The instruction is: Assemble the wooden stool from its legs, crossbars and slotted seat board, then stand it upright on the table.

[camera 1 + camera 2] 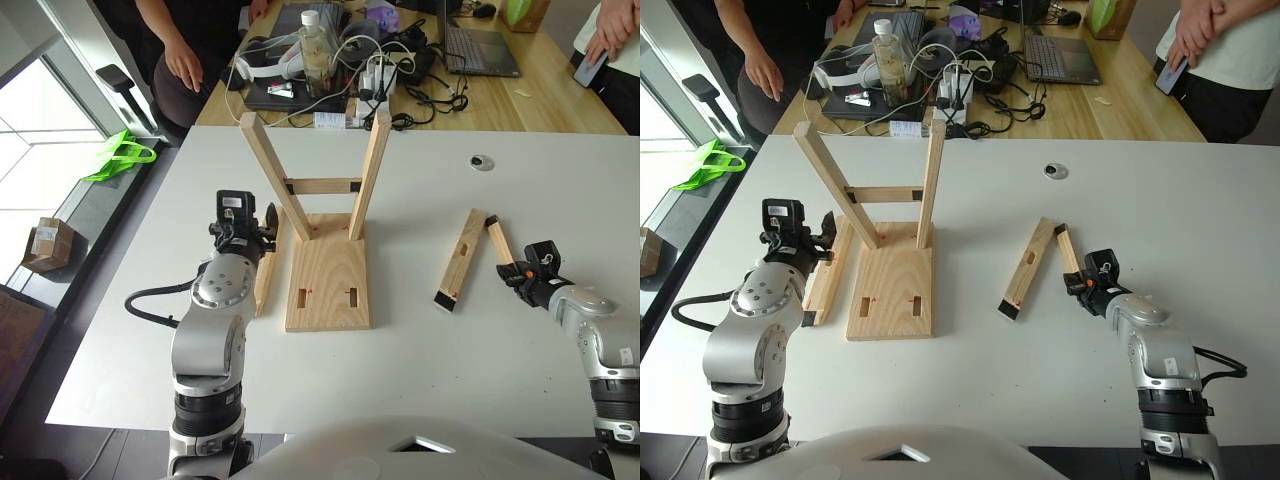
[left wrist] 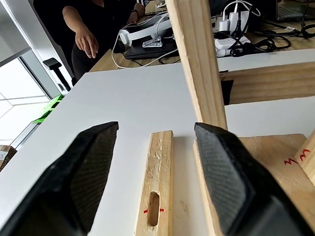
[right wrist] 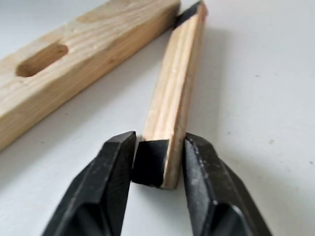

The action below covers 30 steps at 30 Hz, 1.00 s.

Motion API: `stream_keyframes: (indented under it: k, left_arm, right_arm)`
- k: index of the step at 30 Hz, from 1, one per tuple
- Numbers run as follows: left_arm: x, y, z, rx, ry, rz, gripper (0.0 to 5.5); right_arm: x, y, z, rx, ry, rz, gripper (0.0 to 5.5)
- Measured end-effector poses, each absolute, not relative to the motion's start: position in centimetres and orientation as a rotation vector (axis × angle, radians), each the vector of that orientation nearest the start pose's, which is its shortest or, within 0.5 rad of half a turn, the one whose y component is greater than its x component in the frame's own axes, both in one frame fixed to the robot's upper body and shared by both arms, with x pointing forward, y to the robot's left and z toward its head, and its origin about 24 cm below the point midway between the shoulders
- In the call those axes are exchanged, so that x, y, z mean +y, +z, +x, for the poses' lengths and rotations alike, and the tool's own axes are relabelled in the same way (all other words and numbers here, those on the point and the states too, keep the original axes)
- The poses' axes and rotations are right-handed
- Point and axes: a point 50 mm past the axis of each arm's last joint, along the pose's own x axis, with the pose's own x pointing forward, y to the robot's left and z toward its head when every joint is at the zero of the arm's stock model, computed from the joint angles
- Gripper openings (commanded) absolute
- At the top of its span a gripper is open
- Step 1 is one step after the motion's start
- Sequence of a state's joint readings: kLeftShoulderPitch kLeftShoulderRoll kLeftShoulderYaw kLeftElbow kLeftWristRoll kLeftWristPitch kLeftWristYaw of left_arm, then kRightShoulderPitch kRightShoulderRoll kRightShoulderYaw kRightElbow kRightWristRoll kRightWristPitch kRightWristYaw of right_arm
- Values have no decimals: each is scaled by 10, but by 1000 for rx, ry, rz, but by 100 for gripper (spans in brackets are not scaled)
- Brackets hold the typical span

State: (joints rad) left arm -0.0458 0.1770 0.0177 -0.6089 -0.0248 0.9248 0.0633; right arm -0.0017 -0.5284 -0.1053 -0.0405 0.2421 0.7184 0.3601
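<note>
Where a leg (image 2: 165, 172) lay just left of the seat board (image 1: 327, 275), the left gripper (image 2: 156, 142) hung released. Well right, the right gripper (image 3: 160, 145) clenched a crossbar (image 3: 177, 83).

Seat board (image 1: 327, 285): 1, with 2 open slots (image 1: 302, 296).
Legs: 4. Left upright leg (image 1: 272, 170), right upright leg (image 1: 370, 175), loose leg beside board (image 1: 266, 280), loose leg farther right (image 1: 461, 258).
Crossbars: 2. Fitted crossbar (image 1: 322, 186), loose crossbar (image 1: 499, 242) on the desk (image 1: 540, 190).
</note>
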Motion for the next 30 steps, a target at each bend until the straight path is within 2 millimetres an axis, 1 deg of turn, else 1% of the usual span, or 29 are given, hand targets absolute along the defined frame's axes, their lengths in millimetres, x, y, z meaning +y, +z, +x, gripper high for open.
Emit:
stream_keyframes:
  k: [4, 7, 10, 13, 15, 16, 19, 20, 22, 24, 26, 27, 28, 30]
  left_arm:
    - [176, 107, 237, 263, 87, 172, 289]
    - [176, 109, 238, 256, 73, 194, 289]
    - [178, 119, 243, 196, 38, 292, 289]
    - [177, 143, 253, 73, -22, 397, 289]
    - [170, 161, 256, -35, -103, 501, 289]
    - [167, 169, 256, -85, -141, 567, 289]
    - [158, 192, 256, -259, -195, 807, 289]
    - [154, 206, 258, -350, -189, 885, 289]
    - [146, 225, 258, -486, -180, 981, 289]
    - [137, 246, 255, -643, -173, 1104, 289]
    - [136, 249, 255, -652, -196, 1131, 289]
    - [135, 248, 255, -638, -220, 1133, 289]
    - [133, 247, 253, -616, -280, 1139, 289]
    - [127, 243, 248, -595, -387, 1144, 289]
  right_arm:
    - [-260, 29, 237, 611, 159, -162, 43]
    - [-258, 35, 242, 530, 162, -193, 38]
    - [-254, 44, 248, 444, 173, -217, 38]
    - [-252, 63, 262, 343, 192, -227, 38]
    - [-253, 86, 271, 253, 206, -203, 37]
    - [-250, 104, 277, 185, 224, -182, 37]
    - [-231, 168, 292, -61, 341, -106, 37]
    - [-221, 189, 294, -142, 393, -90, 37]
    - [-205, 211, 295, -227, 474, -66, 37]
    - [-180, 239, 289, -347, 601, -84, 37]
    - [-160, 251, 279, -426, 687, -162, 37]
    - [-152, 252, 275, -441, 719, -186, 37]
    - [-143, 251, 268, -465, 755, -227, 37]
    - [-129, 244, 257, -473, 828, -292, 37]
